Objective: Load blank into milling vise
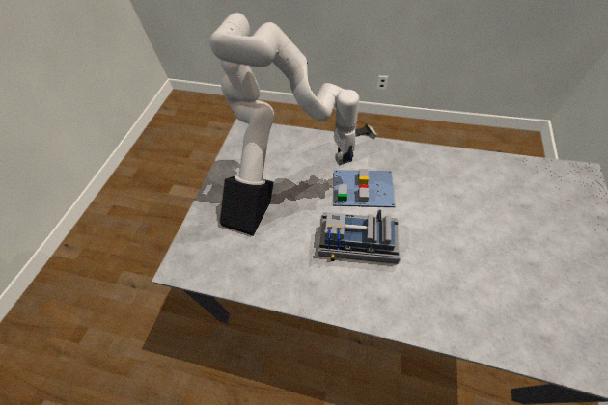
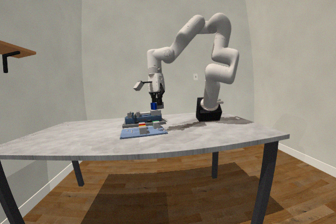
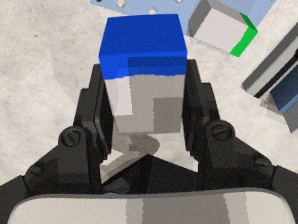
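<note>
Seen from the top view, nearest on the table (image 1: 462, 270) sits the milling vise (image 1: 359, 234), its jaws standing apart over the two low bars, with the blue hoses on the left end block and the hose-free fixed jaw at the right; nothing lies between the jaws. Just beyond it lies the blue infeed plate (image 1: 384, 193), carrying three blanks: the green-ended blank (image 1: 342, 192) at the left, the red-ended blank (image 1: 364, 192) beside it, and the yellow-ended blank (image 1: 364, 176) behind that. Farther still, above the table just past the plate's far left corner, the gripper (image 3: 148, 125) is clamped on the blue-ended blank (image 3: 143, 70), gripping its grey body by the long sides while the painted end sticks out beyond the fingertips. The blank hangs in the air, well above the surface. This looks like the carry step: the pick is done and the load is not. The next move calls for bringing the blank nearer, over the gap between the jaws, turned so the blue end points away from the work stop, then lowering it onto the bars against the fixed jaw.
</note>
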